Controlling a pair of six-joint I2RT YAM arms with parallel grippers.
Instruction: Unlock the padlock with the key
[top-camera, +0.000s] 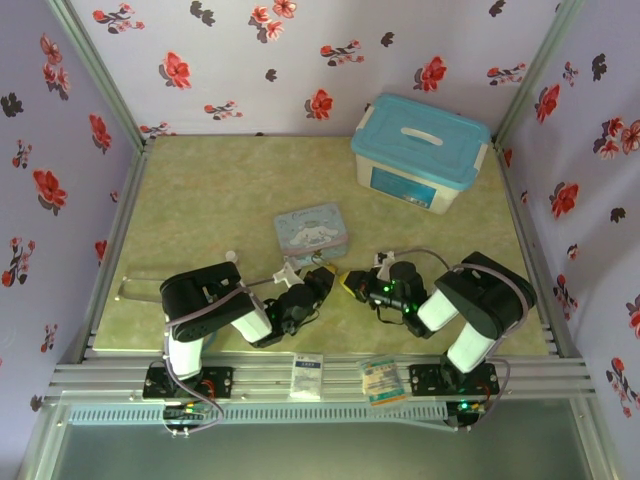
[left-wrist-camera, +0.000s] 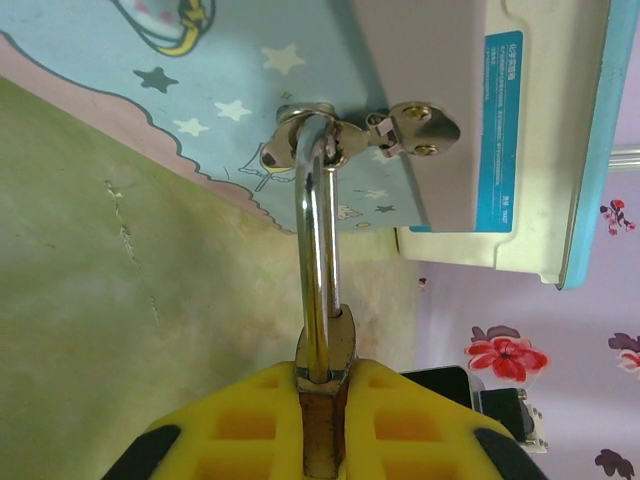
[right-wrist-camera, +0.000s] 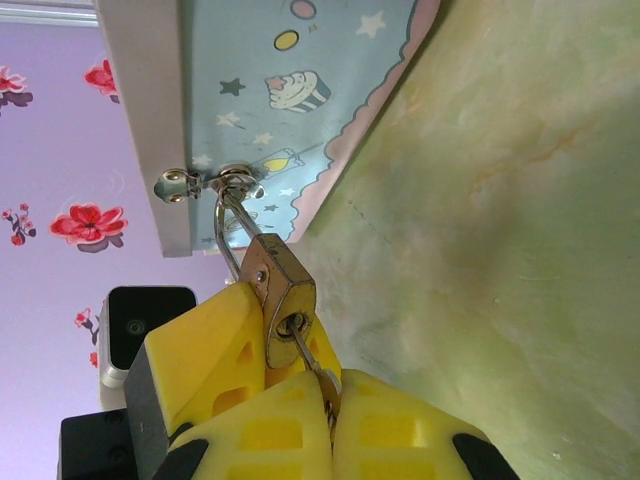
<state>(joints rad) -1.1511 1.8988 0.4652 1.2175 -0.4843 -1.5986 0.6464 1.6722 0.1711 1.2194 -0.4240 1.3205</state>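
The small brass padlock (right-wrist-camera: 281, 283) hangs by its silvery shackle (left-wrist-camera: 318, 230) from the hasp (left-wrist-camera: 325, 135) of the cartoon-printed tin (top-camera: 311, 232). My left gripper (left-wrist-camera: 323, 408) is shut on the padlock's body (left-wrist-camera: 340, 345), with a yellow pad on each side. In the right wrist view the left gripper's fingers (right-wrist-camera: 195, 350) show beside the lock. The slim key (right-wrist-camera: 307, 352) has its blade in the keyhole at the lock's bottom. My right gripper (right-wrist-camera: 331, 405) is shut on the key's head. From above, both grippers (top-camera: 340, 282) meet just in front of the tin.
A white storage box with a blue lid (top-camera: 420, 150) stands at the back right, behind the tin. Two small packets (top-camera: 307, 375) (top-camera: 380, 378) lie on the rail at the near edge. Floral walls close in the green mat (top-camera: 200, 200) on three sides.
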